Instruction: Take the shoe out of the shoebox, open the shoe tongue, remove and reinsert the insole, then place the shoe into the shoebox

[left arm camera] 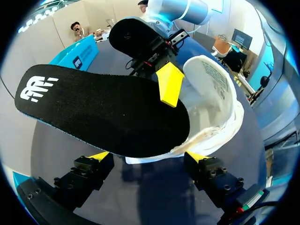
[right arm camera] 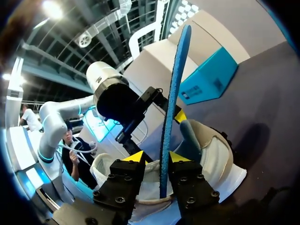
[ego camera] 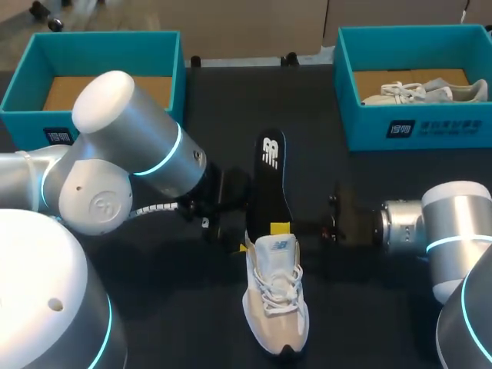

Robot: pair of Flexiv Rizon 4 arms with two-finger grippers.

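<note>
Resting on its sole on the dark surface (ego camera: 369, 307), the white sneaker (ego camera: 274, 307) sits between the two claws, with its toe toward the robot and its heel toward the far edge. Its tongue (left arm camera: 206, 70) stands lifted, its inner face showing in the left wrist view, so the mouth gapes. The black insole (ego camera: 269, 181) slants up out of that mouth. Its toe end is down inside the sneaker, and its logo-printed heel end hangs in the air over the surface beyond the heel. Its underside is blue, seen edge-on in the right wrist view.

The right claw (right arm camera: 156, 157) comes in from the right and is partly open around the insole just above the sneaker's collar. One yellow fingertip (left arm camera: 169, 84) stands off the black top face, and the other is on the blue underside.

The left claw (left arm camera: 147, 157) comes in from the left with its fingers spread wide. Its yellow tips sit low by the sneaker's near side wall at the heel. It holds nothing between them, and I cannot tell whether the tips actually touch the sneaker.

At the far left corner a teal shoebox (ego camera: 100, 42) shows its brown cardboard floor. At the far right a second teal shoebox (ego camera: 415, 127) holds another pale sneaker (ego camera: 419, 92). Both boxes are well apart from the sneaker at the middle.
</note>
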